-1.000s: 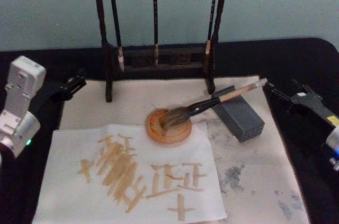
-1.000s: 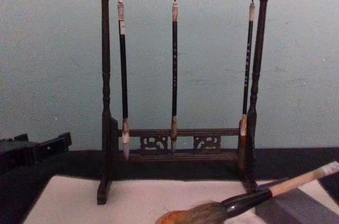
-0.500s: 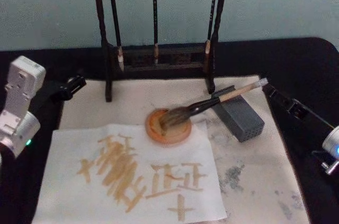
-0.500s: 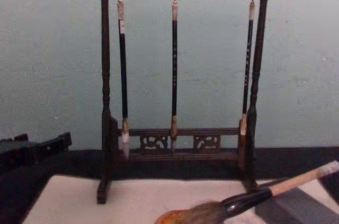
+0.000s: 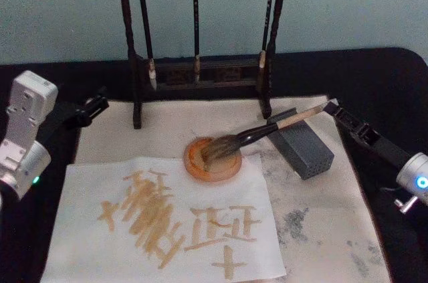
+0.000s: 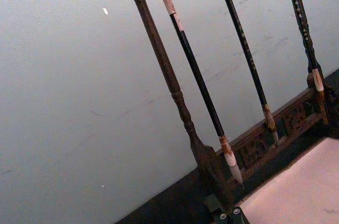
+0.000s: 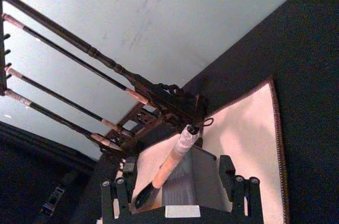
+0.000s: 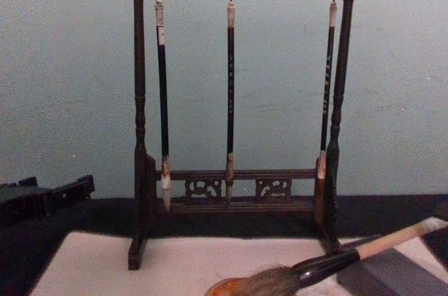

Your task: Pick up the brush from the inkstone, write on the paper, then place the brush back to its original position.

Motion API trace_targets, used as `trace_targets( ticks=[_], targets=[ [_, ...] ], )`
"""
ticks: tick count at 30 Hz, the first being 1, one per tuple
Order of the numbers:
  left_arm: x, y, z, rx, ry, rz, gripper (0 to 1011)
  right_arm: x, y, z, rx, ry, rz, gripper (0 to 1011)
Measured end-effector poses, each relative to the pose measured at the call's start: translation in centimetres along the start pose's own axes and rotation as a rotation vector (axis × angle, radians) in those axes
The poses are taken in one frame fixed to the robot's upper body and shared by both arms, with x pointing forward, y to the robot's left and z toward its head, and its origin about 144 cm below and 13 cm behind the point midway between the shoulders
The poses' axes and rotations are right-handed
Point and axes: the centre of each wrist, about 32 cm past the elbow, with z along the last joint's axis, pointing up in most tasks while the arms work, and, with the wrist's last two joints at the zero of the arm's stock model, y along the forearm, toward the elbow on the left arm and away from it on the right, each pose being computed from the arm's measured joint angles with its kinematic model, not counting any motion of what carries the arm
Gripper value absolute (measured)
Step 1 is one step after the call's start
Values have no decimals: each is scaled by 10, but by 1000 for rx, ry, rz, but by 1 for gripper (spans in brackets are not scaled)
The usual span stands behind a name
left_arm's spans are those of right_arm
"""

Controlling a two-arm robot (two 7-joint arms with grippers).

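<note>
The brush (image 5: 267,130) lies with its bushy head in the round orange inkstone (image 5: 200,168) and its tan handle propped on a grey block (image 5: 304,146). It shows low in the chest view too, as the brush (image 8: 350,257). My right gripper (image 5: 340,114) is at the handle's far end. In the right wrist view the right gripper (image 7: 176,170) stands open with the handle (image 7: 170,161) between its fingers (image 7: 228,173), apart from both. The paper (image 5: 87,189), white with tan strokes, lies in front of the inkstone. My left gripper (image 5: 95,105) is parked, open, at the mat's left edge.
A dark wooden rack (image 5: 200,72) with three slim hanging brushes stands at the back of the off-white felt mat (image 5: 328,229). The mat has grey stains on its right half. Black table cloth (image 5: 388,82) surrounds it.
My right arm has swung its wrist round and brought the gripper in line with the handle's end. The brush, inkstone and left arm have not moved.
</note>
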Motion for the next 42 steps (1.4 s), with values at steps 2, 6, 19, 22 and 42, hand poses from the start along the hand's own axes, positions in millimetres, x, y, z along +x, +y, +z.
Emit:
trace_targets(
  ticks=[2, 6, 19, 22, 42],
  targets=[
    [0, 0, 0, 0, 0, 0, 1002, 2, 3, 0, -2, 20, 7, 1001],
    [0, 0, 0, 0, 0, 0, 1000, 5, 9, 1, -3, 50, 17, 1001],
    [0, 0, 0, 0, 0, 0, 1000, 12, 20, 1, -4, 108, 48, 1001],
    [0, 0, 0, 0, 0, 0, 1002, 13, 22, 1, -3, 118, 55, 1001],
    [0, 0, 0, 0, 0, 0, 1002, 18, 28, -4, -4, 179, 73, 1001]
  ],
)
